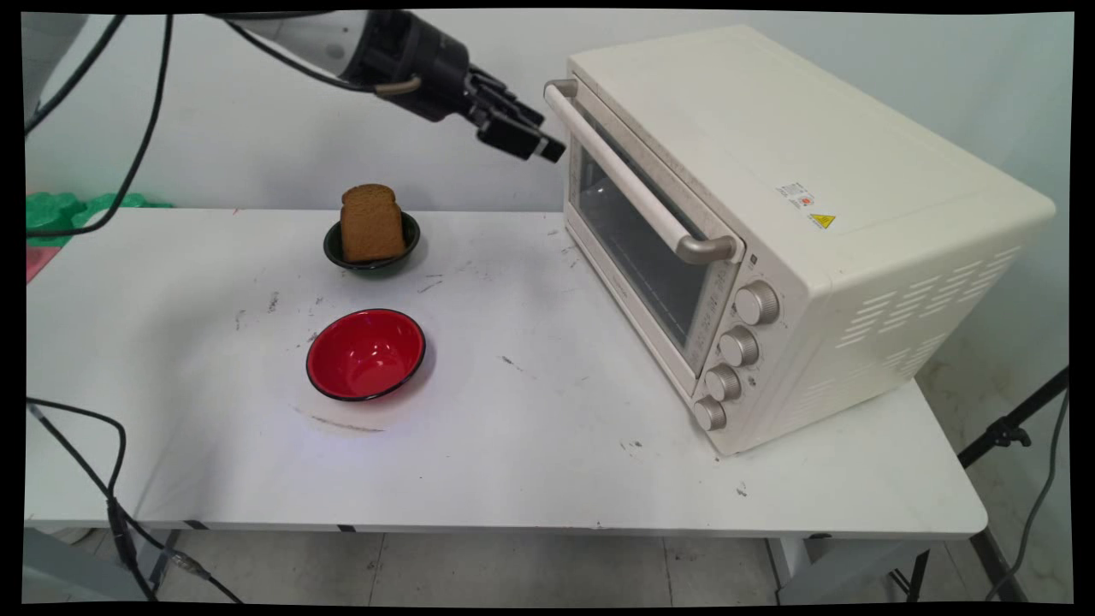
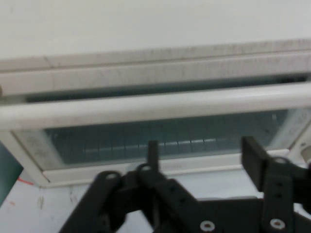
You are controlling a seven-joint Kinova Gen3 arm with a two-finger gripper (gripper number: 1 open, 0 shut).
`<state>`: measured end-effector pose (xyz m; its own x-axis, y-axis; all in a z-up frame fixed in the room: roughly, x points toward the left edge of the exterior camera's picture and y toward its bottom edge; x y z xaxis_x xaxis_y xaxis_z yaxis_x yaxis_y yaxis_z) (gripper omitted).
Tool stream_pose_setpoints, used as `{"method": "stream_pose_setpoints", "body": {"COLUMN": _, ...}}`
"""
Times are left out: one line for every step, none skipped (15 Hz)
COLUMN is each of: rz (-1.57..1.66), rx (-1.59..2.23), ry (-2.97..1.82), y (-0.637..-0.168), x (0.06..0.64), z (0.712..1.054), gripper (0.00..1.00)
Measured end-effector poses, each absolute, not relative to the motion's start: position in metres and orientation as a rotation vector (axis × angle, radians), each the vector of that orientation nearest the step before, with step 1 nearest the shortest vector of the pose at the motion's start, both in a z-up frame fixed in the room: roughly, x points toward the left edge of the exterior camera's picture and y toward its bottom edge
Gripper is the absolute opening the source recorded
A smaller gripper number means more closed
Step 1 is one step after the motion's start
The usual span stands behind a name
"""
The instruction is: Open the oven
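The tool (image 1: 541, 145) is held released, its fingers (image 2: 256, 156) parted and empty, just beside the cream toaster oven (image 1: 796, 214) and facing the door handle (image 2: 155, 108). The oven door is shut. On the white surface (image 1: 530, 445), a bread slice (image 1: 370, 222) is stood in a dark bowl (image 1: 373, 258); a red bowl (image 1: 366, 355) is set nearer.

A cream oven (image 1: 804, 214), a brown bread slice (image 1: 370, 224) in a dark green bowl (image 1: 373, 257), a red black-rimmed bowl (image 1: 366, 355).
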<state>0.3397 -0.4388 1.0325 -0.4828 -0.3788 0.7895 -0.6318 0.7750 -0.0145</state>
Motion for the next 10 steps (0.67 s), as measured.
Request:
{"method": "stream_pose_setpoints", "body": {"rz": 0.390, "rx": 0.752, "ry": -2.125, "y": -0.441, "x": 0.336, "z": 1.034, "gripper": 0.00}}
{"method": "stream_pose_setpoints", "body": {"rz": 0.395, "rx": 0.752, "ry": -2.120, "y": -0.444, "x": 0.332, "z": 1.035, "gripper": 0.00}}
{"method": "stream_pose_setpoints", "body": {"rz": 0.400, "rx": 0.753, "ry": -2.116, "y": -0.447, "x": 0.329, "z": 1.036, "gripper": 0.00}}
{"method": "stream_pose_setpoints", "body": {"rz": 0.405, "rx": 0.753, "ry": -2.114, "y": -0.449, "x": 0.326, "z": 1.037, "gripper": 0.00}}
{"method": "stream_pose_setpoints", "body": {"rz": 0.411, "rx": 0.754, "ry": -2.112, "y": -0.452, "x": 0.323, "z": 1.037, "gripper": 0.00}}
{"method": "stream_pose_setpoints", "body": {"rz": 0.419, "rx": 0.753, "ry": -2.111, "y": -0.454, "x": 0.320, "z": 1.037, "gripper": 0.00}}
{"method": "stream_pose_setpoints", "body": {"rz": 0.425, "rx": 0.753, "ry": -2.111, "y": -0.457, "x": 0.317, "z": 1.036, "gripper": 0.00}}
{"method": "stream_pose_setpoints", "body": {"rz": 0.432, "rx": 0.753, "ry": -2.112, "y": -0.459, "x": 0.315, "z": 1.036, "gripper": 0.00}}
{"method": "stream_pose_setpoints", "body": {"rz": 0.438, "rx": 0.752, "ry": -2.113, "y": -0.461, "x": 0.312, "z": 1.035, "gripper": 0.00}}
{"method": "stream_pose_setpoints", "body": {"rz": 0.443, "rx": 0.751, "ry": -2.114, "y": -0.463, "x": 0.310, "z": 1.034, "gripper": 0.00}}
